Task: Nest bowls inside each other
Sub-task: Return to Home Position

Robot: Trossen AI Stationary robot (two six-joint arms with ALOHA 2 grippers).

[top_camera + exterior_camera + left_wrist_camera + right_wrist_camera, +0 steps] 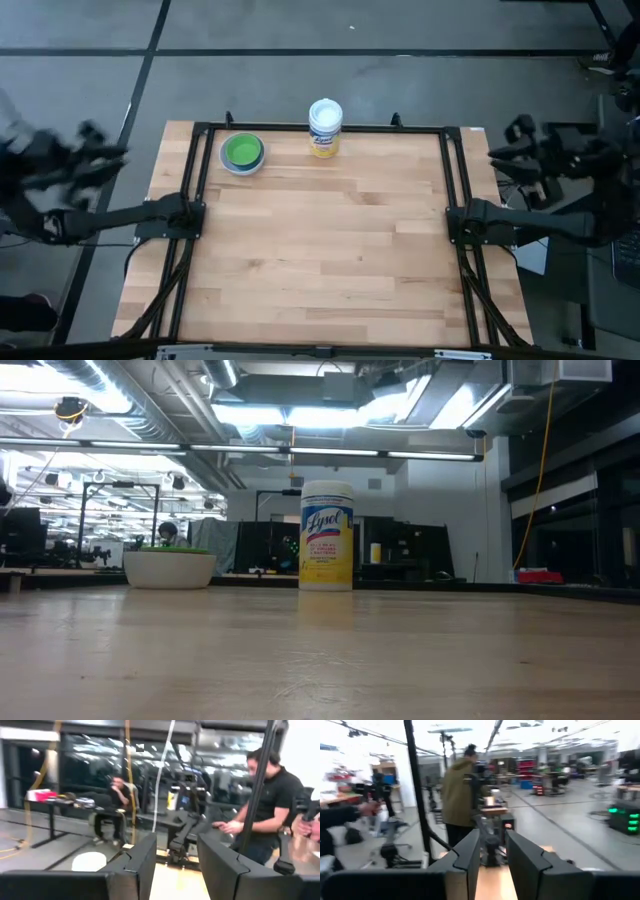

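Note:
A green bowl (241,150) sits inside a white bowl (169,568) at the table's far left; the white bowl rests on its base. Whether more bowls lie between them does not show. My left gripper (100,152) hangs off the table's left edge, raised and pointing level, and the left wrist view shows it open (177,865) with nothing between its fingers. My right gripper (505,143) hangs off the right edge, also raised. In the right wrist view (493,862) a narrow gap shows between its fingers, with nothing in it.
A white cylindrical container with a yellow label (325,127) stands upright at the far edge, right of the bowls. A black frame (452,180) runs along the table's sides and far edge. People stand and sit in the room beyond the table.

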